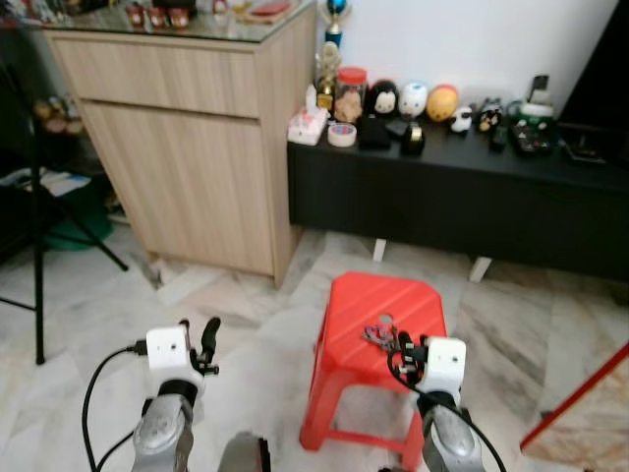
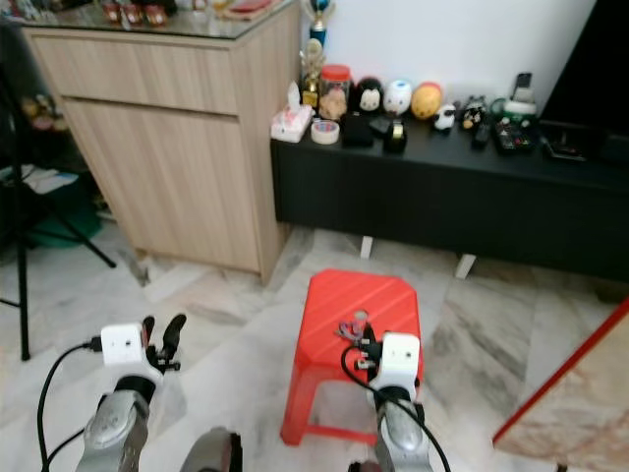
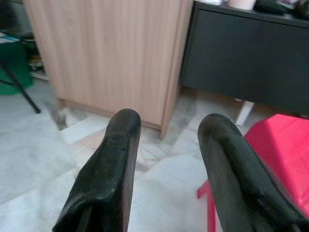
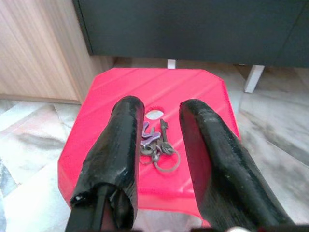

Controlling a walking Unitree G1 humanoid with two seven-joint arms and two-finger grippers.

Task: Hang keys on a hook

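On red stool [image 4: 120,96], keys [image 4: 157,145] lengthwise between right gripper's [image 4: 161,108] parted jaws

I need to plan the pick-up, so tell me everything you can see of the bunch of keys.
The bunch of keys lies flat on top of the red plastic stool, just beside the hole in its seat. It looks like grey metal: a few rings, one dark key pointing toward the hole, and a purple piece. The right pincer hovers open above it, a finger at either side, not touching it.
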